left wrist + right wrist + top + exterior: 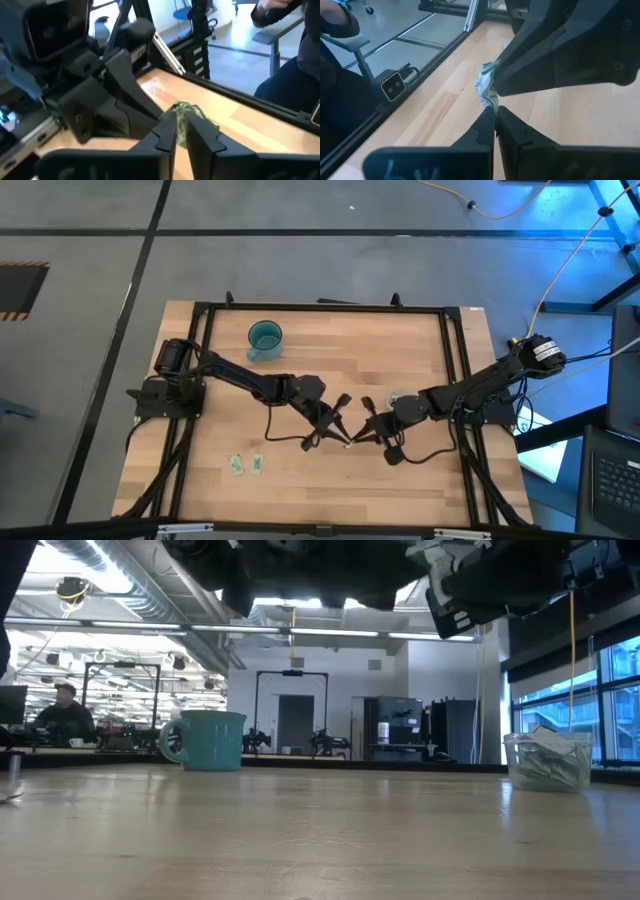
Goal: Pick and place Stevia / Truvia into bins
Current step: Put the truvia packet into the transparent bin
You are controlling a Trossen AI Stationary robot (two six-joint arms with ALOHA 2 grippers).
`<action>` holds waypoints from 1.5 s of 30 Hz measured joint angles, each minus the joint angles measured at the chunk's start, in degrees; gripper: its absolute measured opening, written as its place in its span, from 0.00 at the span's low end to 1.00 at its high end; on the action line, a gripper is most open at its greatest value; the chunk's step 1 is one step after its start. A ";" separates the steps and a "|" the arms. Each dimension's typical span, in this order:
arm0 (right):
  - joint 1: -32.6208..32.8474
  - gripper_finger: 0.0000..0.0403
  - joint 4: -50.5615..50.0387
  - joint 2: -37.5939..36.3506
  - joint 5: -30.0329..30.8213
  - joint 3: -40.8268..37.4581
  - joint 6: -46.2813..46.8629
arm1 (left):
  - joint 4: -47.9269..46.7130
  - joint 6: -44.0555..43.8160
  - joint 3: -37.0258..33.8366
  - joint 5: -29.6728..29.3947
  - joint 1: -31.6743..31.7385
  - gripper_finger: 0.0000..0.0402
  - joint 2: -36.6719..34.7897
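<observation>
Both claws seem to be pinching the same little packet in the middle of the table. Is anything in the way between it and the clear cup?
Nothing visible. The packet is held above the table between the left claw and the right claw. The clear cup stands beneath the right arm, and no loose object shows on the wood between. Only the right arm itself hangs over the cup.

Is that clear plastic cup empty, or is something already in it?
Not empty: the low view shows pale sachets piled inside the clear cup, nearly to its rim.

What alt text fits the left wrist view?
The left gripper pinches a crumpled green-and-white sachet above the wooden table, while the right gripper closes on the same sachet from the opposite side.
</observation>
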 joint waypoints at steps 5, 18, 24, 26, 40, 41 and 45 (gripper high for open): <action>0.00 0.03 -3.93 -0.11 -0.01 0.02 3.46 | -6.56 0.53 0.00 -1.42 0.00 0.19 -1.58; -1.52 0.03 -31.85 -11.18 -0.53 0.04 21.68 | -32.72 -7.65 0.02 -19.17 -0.27 0.26 -6.38; -3.27 0.03 -47.44 -20.39 -3.84 0.04 29.39 | -41.34 -13.28 0.02 -20.47 -0.62 0.25 -6.38; -3.90 0.03 -52.89 -23.37 -4.25 0.04 31.58 | -42.81 -13.72 0.02 -20.51 -0.83 0.24 -6.38; -13.22 0.03 -67.68 -29.52 2.15 0.04 36.38 | -42.65 -13.66 0.02 -20.49 -1.55 0.24 -6.34; -13.75 0.03 -67.66 -29.01 2.15 0.04 36.28 | -42.65 -13.61 0.02 -20.47 -1.67 0.24 -6.34; -15.43 0.03 -68.10 -26.76 2.15 0.04 35.11 | -42.65 -13.63 0.02 -20.47 -2.23 0.24 -6.32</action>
